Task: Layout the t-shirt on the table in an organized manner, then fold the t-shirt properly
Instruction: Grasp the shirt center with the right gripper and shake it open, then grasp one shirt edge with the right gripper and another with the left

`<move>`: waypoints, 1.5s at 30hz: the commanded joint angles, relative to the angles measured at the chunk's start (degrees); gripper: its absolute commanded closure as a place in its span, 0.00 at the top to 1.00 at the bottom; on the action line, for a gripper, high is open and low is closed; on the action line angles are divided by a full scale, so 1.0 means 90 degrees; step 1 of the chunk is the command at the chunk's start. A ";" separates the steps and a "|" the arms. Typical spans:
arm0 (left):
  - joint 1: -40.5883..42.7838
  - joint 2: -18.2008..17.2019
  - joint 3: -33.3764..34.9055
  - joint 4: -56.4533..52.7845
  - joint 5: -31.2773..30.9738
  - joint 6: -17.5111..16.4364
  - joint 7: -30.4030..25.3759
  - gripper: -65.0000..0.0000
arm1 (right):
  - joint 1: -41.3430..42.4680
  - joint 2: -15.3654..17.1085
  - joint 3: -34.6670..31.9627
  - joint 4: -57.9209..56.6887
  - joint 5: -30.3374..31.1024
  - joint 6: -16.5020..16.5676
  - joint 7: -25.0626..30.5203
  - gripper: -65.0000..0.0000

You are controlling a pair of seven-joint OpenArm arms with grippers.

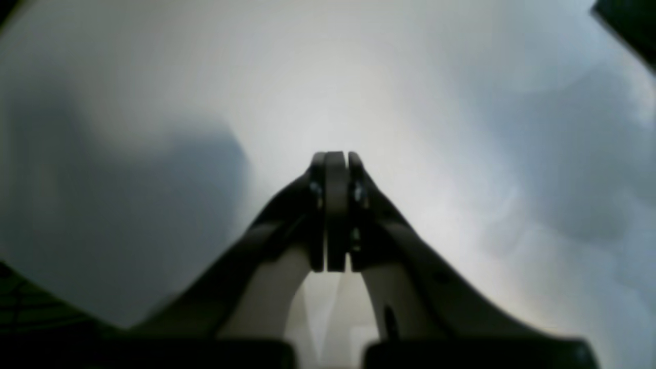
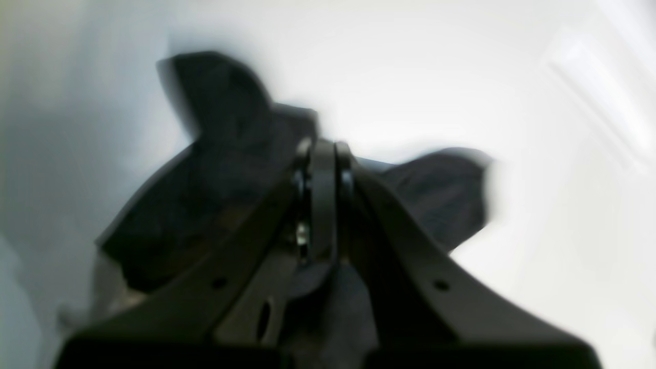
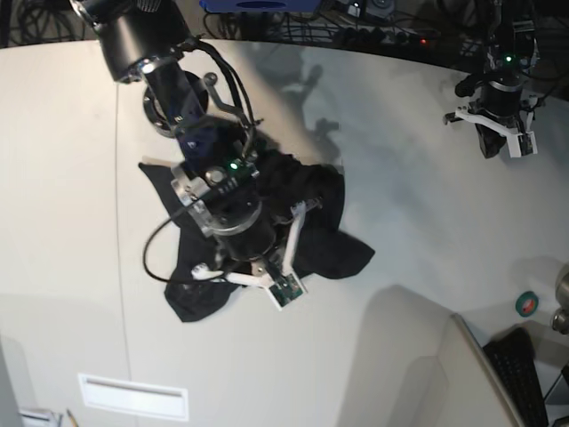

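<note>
the t-shirt (image 3: 302, 233) lies crumpled in a dark heap on the table (image 3: 71, 178), left of centre in the base view, with no print showing, only black cloth. one lobe trails toward the near left, another spreads out to the right. a thin seam line runs down the tabletop just left of the heap.

right gripper (image 2: 323, 148): its arm comes in from the far left of the base view and hangs directly over the heap, hiding much of it. in the right wrist view the jaws are pressed together, and dark cloth sits behind and below them, lying on the table well clear of the fingers. the view is blurred; the gripper is empty, moving above the t-shirt (image 2: 215, 169) without holding it.

left gripper (image 1: 335, 156): far right of the base view (image 3: 491, 142), well apart from the shirt. in the left wrist view its 2 fingers meet flush with nothing between them, over bare pale table (image 1: 435, 102) with soft shadows.

a keyboard (image 3: 524, 378) and a small green-ringed roll (image 3: 526, 303) sit beyond the near right edge of the table. cables run along the far edge.
</note>
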 commanded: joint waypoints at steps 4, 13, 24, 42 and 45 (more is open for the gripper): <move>0.0019 -0.0088 -0.0046 0.0084 -0.0008 0.0035 -0.0125 0.00 | -0.0564 0.0346 -0.0004 0.0867 0.0003 0.0011 -0.1011 0.20; 0.0009 -0.0088 -0.0007 0.0084 -0.0008 0.0035 -0.0125 0.00 | -0.0749 0.0590 0.0006 -0.0637 0.0003 0.0011 0.0200 0.73; 0.0019 -0.0088 -0.0037 0.0055 -0.0008 0.0035 -0.0125 0.00 | -0.0447 0.0571 0.0016 -0.1233 0.0022 0.0001 0.0484 0.51; 0.0009 -0.0068 -0.0007 -0.0248 -0.0018 0.0035 -0.0125 0.00 | -0.0339 0.0336 0.1403 -0.1780 0.0032 0.0050 0.0913 0.00; 0.0009 -0.0068 -0.0046 -0.0248 -0.0018 0.0035 -0.0125 0.00 | -0.0534 0.0336 0.1403 -0.1291 0.0032 0.0050 0.0884 0.00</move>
